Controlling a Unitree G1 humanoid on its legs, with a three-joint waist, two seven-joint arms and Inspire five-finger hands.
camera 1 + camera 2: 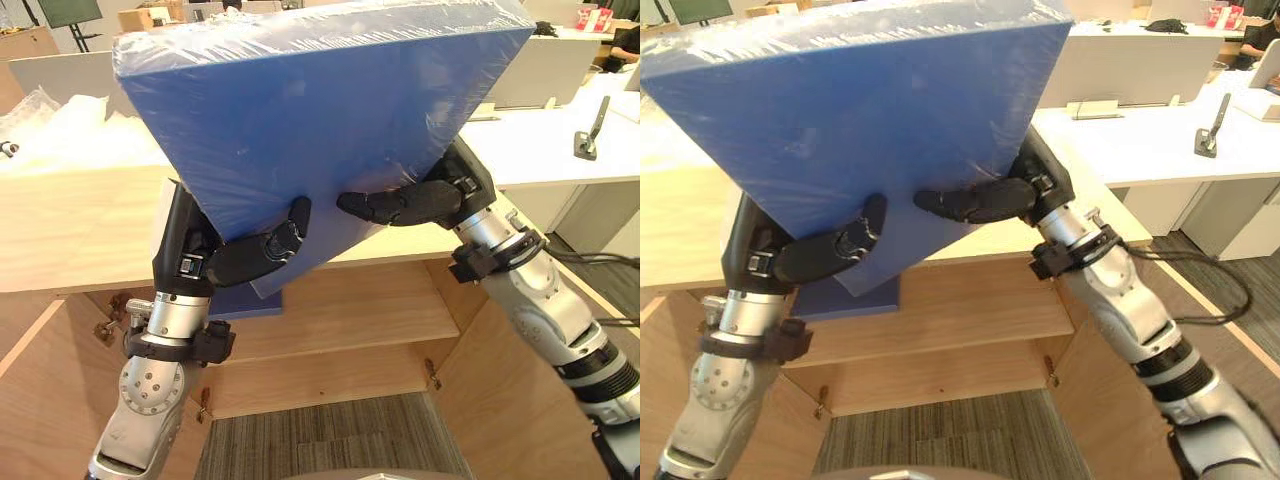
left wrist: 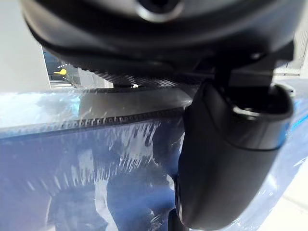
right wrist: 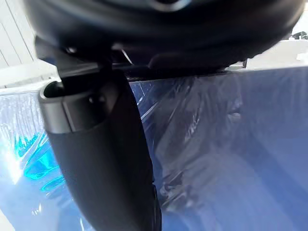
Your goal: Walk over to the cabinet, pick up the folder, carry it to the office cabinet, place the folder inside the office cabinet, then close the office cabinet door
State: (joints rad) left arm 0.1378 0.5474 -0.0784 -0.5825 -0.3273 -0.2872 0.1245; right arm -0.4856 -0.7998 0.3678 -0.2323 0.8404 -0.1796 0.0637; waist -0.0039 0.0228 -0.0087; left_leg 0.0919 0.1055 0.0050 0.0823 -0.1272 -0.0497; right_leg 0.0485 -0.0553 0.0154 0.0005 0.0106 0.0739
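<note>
A large blue folder (image 1: 330, 120) wrapped in clear film is held tilted in the air, above and in front of the wooden cabinet's top (image 1: 80, 220). My left hand (image 1: 250, 255) grips its lower left edge, thumb laid across the front face. My right hand (image 1: 410, 205) grips the lower right edge the same way. The fingers of both hands are hidden behind the folder. In the left wrist view my thumb (image 2: 231, 159) presses on the film-covered folder (image 2: 72, 168). The right wrist view has the right thumb (image 3: 101, 168) lying against the folder (image 3: 231, 144).
Below the folder the wooden cabinet stands open, with shelves (image 1: 380, 310) and doors swung out at left (image 1: 30, 400) and right (image 1: 510, 400). Another blue item (image 1: 245, 300) lies flat on the upper shelf. A white desk (image 1: 540, 150) with a dark tool (image 1: 590, 130) is at the right. Crumpled plastic (image 1: 60, 130) lies at the left.
</note>
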